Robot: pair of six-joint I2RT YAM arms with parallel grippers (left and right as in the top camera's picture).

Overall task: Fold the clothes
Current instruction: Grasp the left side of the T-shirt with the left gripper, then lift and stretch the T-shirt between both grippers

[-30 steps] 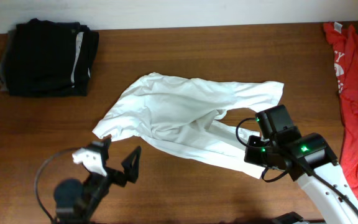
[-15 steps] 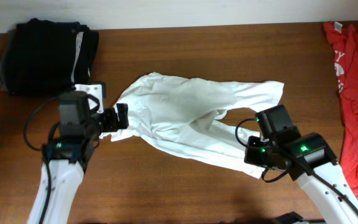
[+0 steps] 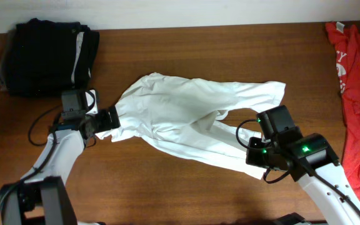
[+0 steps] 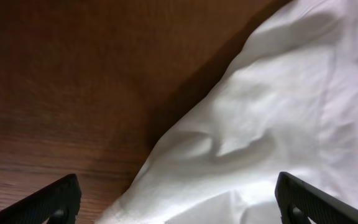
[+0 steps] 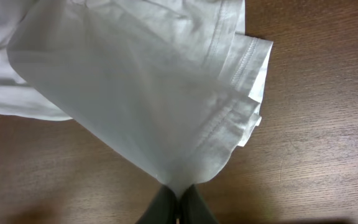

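The white T-shirt point(image 3: 186, 115) lies crumpled across the middle of the wooden table. My left gripper point(image 3: 110, 119) is at its left end, low over the cloth; in the left wrist view its fingertips point(image 4: 61, 198) stand wide apart with white fabric point(image 4: 253, 137) between them, so it is open. My right gripper point(image 3: 255, 156) is shut on the shirt's lower right hem; the right wrist view shows the fingers point(image 5: 178, 202) pinching the white cloth point(image 5: 148, 93) together. The red T-shirt point(image 3: 355, 81) with white lettering lies at the table's right edge.
A folded pile of black clothes point(image 3: 49, 57) sits at the back left corner. Bare wood point(image 3: 167, 187) runs along the front of the table between the two arms. A pale wall borders the table's far edge.
My left arm has swung up from the front left and reached the shirt's left end, then settled lower onto the cloth. My right gripper and the shirt have not moved.
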